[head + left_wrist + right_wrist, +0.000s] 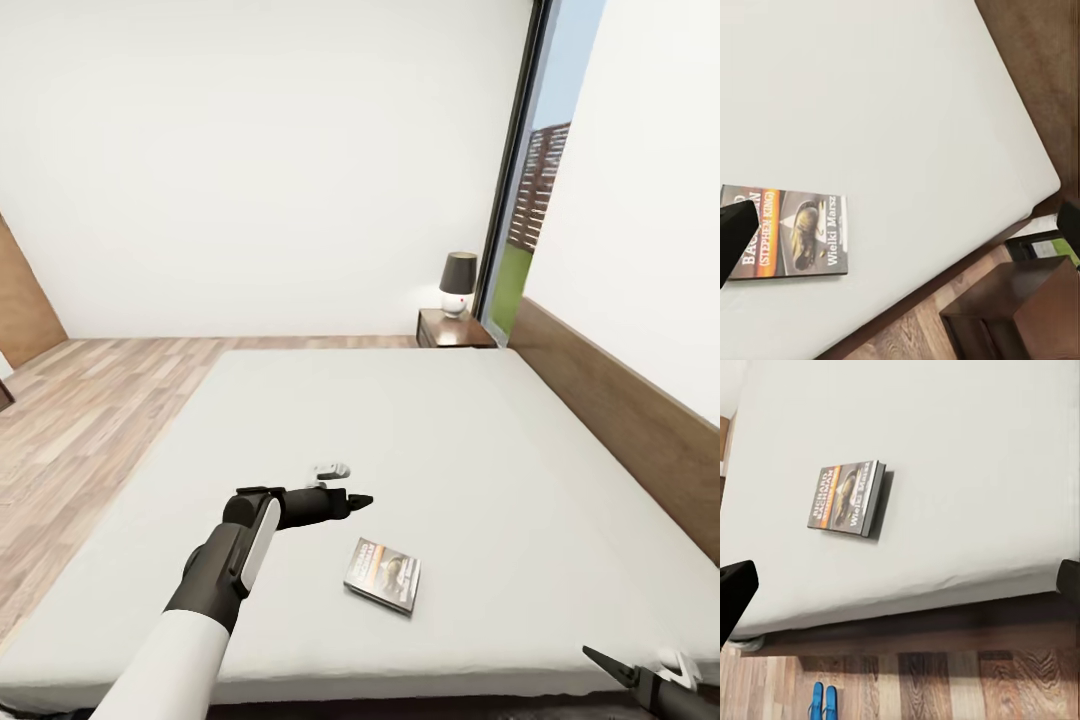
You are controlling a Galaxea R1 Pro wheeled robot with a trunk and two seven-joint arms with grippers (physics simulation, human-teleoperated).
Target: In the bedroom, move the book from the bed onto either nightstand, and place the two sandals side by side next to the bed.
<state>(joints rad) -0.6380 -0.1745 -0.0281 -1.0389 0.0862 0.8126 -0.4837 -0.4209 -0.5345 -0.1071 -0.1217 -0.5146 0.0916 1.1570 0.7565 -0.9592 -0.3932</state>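
Nearest my head camera, my left gripper (352, 497) hovers over the pale grey-white mattress of the dark-framed bed (420, 430), fingers spread, just beside the thin dark-covered paperback book (383, 574) lying flat near the bed's side edge. My right gripper (625, 672) sits off that edge, also spread; its wrist camera catches two bright blue sandals (823, 701) on the wood-plank floor (945, 682) below, while the left wrist camera shows a dark reddish-brown wooden nightstand (1020, 311) beside the bed.

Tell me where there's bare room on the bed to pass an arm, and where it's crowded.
Most of the mattress is bare: the wide stretch between the book and the headboard, and the far half toward the nightstand. The near edge is busier, with the book lying flat and the left end effector hovering beside it. The nightstand's top carries a lamp.
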